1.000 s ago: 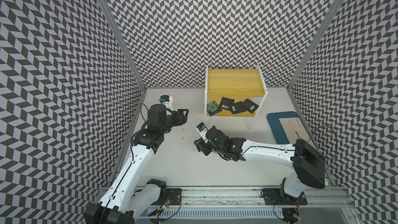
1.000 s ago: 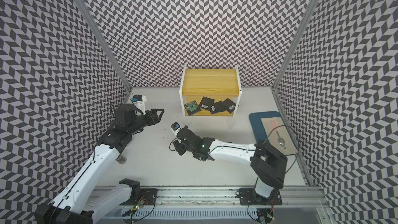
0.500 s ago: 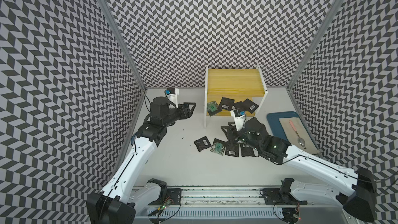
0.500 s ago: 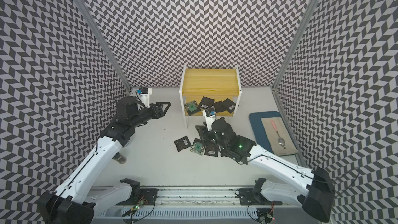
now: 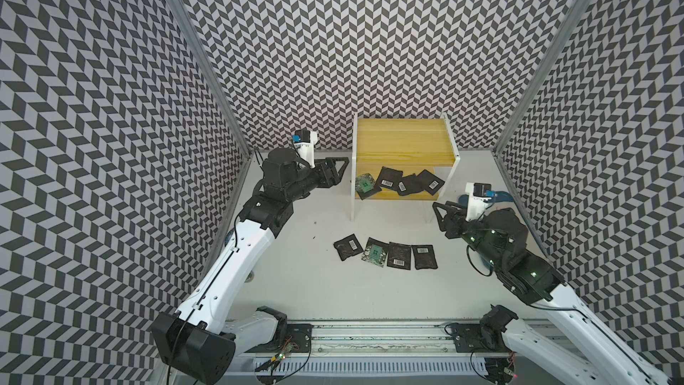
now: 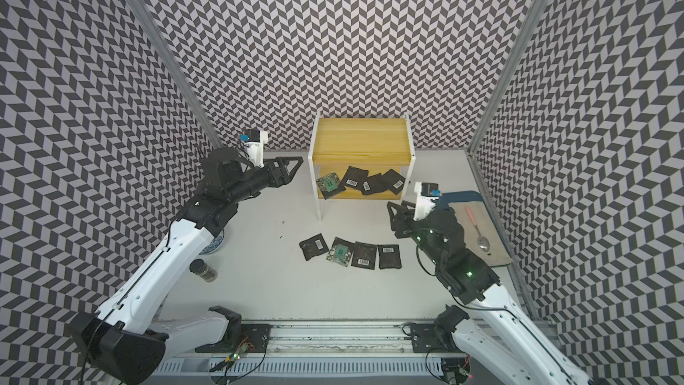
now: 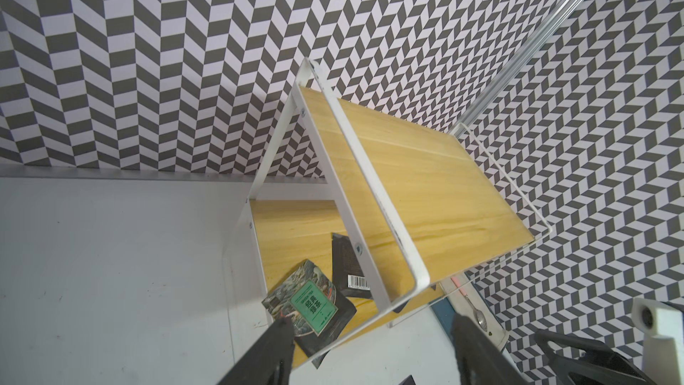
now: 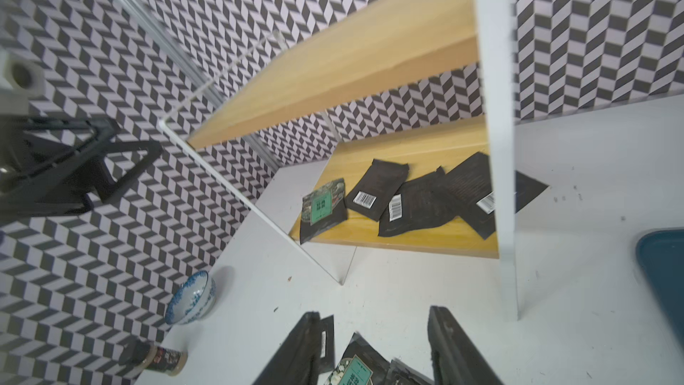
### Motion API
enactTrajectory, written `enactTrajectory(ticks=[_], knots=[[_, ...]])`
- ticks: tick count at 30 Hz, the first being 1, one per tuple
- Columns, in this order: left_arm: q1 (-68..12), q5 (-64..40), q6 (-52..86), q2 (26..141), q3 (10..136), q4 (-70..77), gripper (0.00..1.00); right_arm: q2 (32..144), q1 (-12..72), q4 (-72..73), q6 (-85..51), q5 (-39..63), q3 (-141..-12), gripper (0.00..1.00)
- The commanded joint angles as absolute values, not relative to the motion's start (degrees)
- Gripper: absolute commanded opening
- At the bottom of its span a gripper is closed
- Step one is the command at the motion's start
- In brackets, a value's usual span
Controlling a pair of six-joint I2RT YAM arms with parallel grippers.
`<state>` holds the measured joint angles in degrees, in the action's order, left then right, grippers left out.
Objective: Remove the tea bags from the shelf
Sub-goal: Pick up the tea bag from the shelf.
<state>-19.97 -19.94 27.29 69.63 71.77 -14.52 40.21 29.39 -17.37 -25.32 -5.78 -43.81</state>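
Four tea bags [image 5: 388, 178] are being kept on the lower board of the shelf [image 5: 403, 138], just above the centre of both top views, and four more are being shown in a row on the table [image 5: 314, 290] directly below it. The left gripper [image 5: 343, 167] is being held just left of the shelf, jaws spread and empty. The right gripper [image 5: 441, 212] is being held right of centre, near the shelf's right leg, likewise spread and empty.

Black-and-white chevron walls [image 5: 370, 31] are enclosing a pale grey worktop [image 5: 314, 290] on three sides. Bare metal posts [image 5: 200, 50] are running up both back corners, a metal rail [image 5: 370, 342] is lying along the near edge, and even light is falling throughout.
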Motion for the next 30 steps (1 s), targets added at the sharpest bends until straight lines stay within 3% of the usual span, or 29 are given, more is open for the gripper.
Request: enactTrajectory(ticks=[1, 8, 11, 16, 22, 30], knots=[[-20.59, -19.43, 25.84, 72.16, 74.37, -14.33, 0.7, 41.86, 22.82, -18.65, -27.42, -2.4, -45.58, 0.5], [-21.25, -19.51, 24.97, 75.29, 77.49, -15.03, 0.7, 47.2, 2.04, -11.8, -30.62, 16.07, -47.07, 0.51], [-21.52, -19.73, 24.74, 75.96, 77.93, -15.18, 0.71, 52.33, -1.21, -8.95, -33.1, 19.52, -48.01, 0.52], [-21.69, -20.0, 24.26, 76.77, 78.22, -15.31, 0.72, 61.95, -9.8, 5.37, -43.81, 35.5, -44.56, 0.56], [-21.68, -20.48, 23.9, 77.6, 78.83, -15.29, 0.71, 73.76, -11.25, 10.72, -46.02, 46.03, -47.78, 0.58], [-22.14, -21.4, 24.3, 79.28, 79.21, -14.68, 0.69, 78.97, -10.65, 18.84, -51.48, 48.32, -46.14, 0.59]])
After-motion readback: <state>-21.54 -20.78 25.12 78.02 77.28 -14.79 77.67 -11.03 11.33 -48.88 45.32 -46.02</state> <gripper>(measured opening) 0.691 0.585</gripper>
